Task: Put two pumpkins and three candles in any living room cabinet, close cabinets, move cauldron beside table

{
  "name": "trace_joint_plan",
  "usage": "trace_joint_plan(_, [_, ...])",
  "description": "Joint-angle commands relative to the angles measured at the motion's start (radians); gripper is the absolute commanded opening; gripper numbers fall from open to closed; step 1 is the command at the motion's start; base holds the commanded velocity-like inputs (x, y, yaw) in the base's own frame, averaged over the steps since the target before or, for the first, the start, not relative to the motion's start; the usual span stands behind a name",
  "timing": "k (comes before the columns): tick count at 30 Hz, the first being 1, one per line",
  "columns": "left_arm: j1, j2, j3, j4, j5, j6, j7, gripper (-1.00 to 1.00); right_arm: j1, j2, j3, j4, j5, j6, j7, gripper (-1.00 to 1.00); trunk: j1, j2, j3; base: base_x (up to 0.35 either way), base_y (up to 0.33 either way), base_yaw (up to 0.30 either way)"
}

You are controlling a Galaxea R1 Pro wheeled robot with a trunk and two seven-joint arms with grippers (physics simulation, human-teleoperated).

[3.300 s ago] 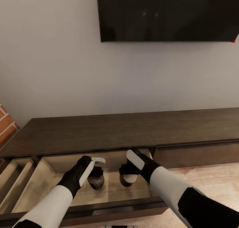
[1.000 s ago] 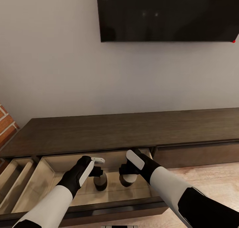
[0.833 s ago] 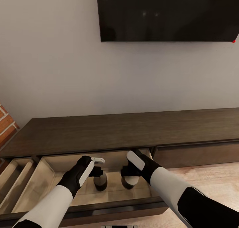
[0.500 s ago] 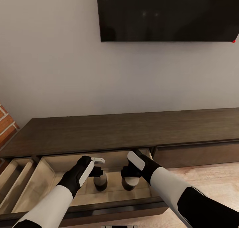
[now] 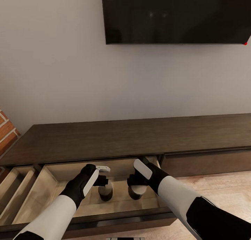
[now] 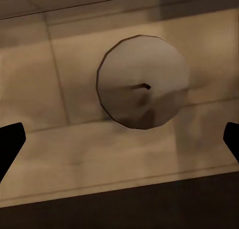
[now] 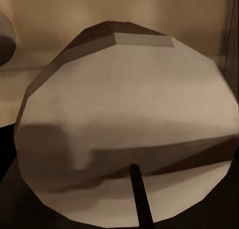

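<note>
The black TV (image 5: 176, 15) hangs above the long dark cabinet (image 5: 104, 139), whose pale drawer (image 5: 38, 194) stands pulled out beneath me. My left jaws (image 5: 103, 181) hang released over one candle (image 6: 143, 82) on the drawer floor. My right jaws (image 5: 136, 184) cover a second candle (image 7: 124, 134); their grip I cannot tell.
</note>
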Motion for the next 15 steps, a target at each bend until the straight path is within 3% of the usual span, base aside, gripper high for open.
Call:
trace_joint_plan(1, [-0.001,0.001,-0.003,-0.001,0.01,0.003,0.009,1.0,-0.001,0.0,0.007,-0.003,-0.003,-0.005,-0.022,1.0,0.0,0.0,-0.001,0.0,0.0,0.0])
trace_joint_plan(5, [-0.001,0.001,-0.002,-0.001,0.01,0.003,0.009,1.0,-0.001,0.0,0.003,-0.007,0.03,-0.051,-0.067,1.0,0.0,0.0,-0.001,0.0,0.0,0.0])
trace_joint_plan(15, [-0.001,0.001,-0.003,-0.005,0.011,0.003,0.005,1.0,-0.001,0.0,-0.002,-0.006,0.043,-0.071,-0.034,1.0,0.0,0.0,-0.001,0.0,0.0,0.0])
